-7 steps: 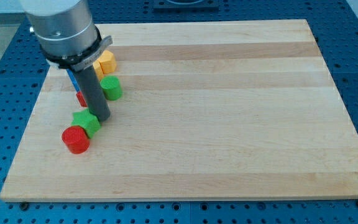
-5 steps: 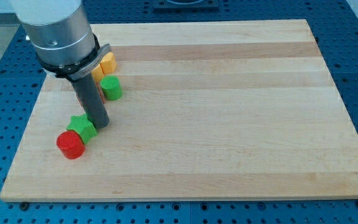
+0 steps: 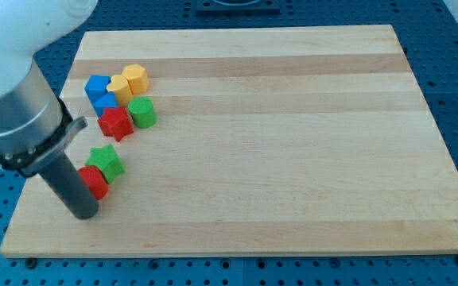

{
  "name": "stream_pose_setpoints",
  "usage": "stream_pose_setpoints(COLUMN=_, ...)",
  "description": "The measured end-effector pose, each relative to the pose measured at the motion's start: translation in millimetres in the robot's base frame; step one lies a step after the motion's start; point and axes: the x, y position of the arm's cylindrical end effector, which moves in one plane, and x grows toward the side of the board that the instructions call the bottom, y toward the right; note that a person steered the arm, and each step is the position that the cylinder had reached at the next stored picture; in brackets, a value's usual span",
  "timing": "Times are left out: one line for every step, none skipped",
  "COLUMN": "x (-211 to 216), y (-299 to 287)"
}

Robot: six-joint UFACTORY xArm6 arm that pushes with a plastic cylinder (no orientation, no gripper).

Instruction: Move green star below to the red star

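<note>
Our tip rests on the wooden surface at near left; the tool is a bare rod holding nothing. It touches the red cylinder, whose left side the rod hides. The green star lies against that cylinder, just near of the red star. Farther off cluster a green cylinder, two blue blocks of unclear shape, a yellow heart and an orange block.

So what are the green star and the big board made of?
The small green star block looks like plastic: solid even colour, smooth matt faces. The large pale wooden board looks like unvarnished wood: light planks with grain stripes. My tip stands just left of the red cylinder block.
</note>
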Motion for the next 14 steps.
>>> stream_pose_setpoints(x=-13.1, y=0.1)
stream_pose_setpoints(x=-39.0, y=2.4)
stream_pose_setpoints(x=-41.5, y=2.4)
stream_pose_setpoints(x=-61.2, y=2.4)
stream_pose_setpoints(x=-47.1, y=-5.7)
stream_pose_setpoints(x=-5.5, y=-14.0)
stream_pose_setpoints(x=14.3, y=9.1)
stream_pose_setpoints(x=-13.1, y=27.5)
stream_pose_setpoints(x=-16.6, y=27.4)
stream_pose_setpoints(x=-53.7, y=21.5)
stream_pose_setpoints(x=-61.6, y=21.5)
stream_pose_setpoints(x=-67.4, y=21.5)
stream_pose_setpoints(x=-74.2, y=21.5)
stream_pose_setpoints(x=-76.3, y=21.5)
